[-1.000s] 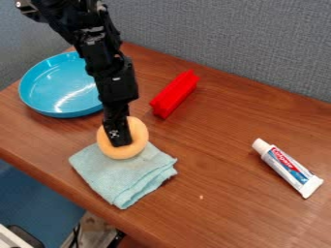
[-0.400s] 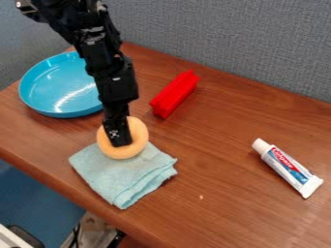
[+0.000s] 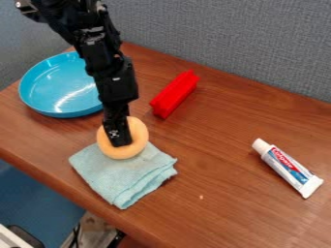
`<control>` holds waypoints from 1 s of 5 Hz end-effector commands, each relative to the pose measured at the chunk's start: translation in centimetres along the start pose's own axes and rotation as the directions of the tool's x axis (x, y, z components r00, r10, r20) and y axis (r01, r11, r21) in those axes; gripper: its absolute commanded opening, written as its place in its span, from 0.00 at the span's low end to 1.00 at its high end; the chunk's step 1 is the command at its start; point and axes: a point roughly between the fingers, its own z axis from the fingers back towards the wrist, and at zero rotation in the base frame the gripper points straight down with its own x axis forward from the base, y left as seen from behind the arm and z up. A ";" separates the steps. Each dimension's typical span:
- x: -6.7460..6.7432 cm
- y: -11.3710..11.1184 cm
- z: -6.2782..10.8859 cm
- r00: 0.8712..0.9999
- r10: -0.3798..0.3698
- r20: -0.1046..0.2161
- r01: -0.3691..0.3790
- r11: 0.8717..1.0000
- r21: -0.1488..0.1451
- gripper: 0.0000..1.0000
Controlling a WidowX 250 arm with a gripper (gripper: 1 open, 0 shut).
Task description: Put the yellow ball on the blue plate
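So my gripper [image 3: 119, 134] is pointing straight down onto the yellow ball [image 3: 122, 142], jaws pinched in tight on its top. The ball sits on the teal cloth [image 3: 127, 170] near the front edge of the table [image 3: 233, 107], and I'd guess the soft cloth keeps it from rolling off while I get my grip. The blue plate [image 3: 52, 85] is up at the back left, near but not touching the cloth, so that's a short carry once I lift. The red block [image 3: 173, 94] and the toothpaste tube [image 3: 287, 165] are off to the side, out of my way. Compared with 1 second ago, nothing has budged: same pose, same grip, ball not lifted.
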 end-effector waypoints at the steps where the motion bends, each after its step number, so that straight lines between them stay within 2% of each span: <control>1: -0.3 -0.1 -2.6 1.000 -0.009 -0.006 0.009 0.999 -0.047 0.00; 5: -0.3 0.3 -2.9 1.000 -0.018 -0.003 0.017 0.999 -0.047 0.00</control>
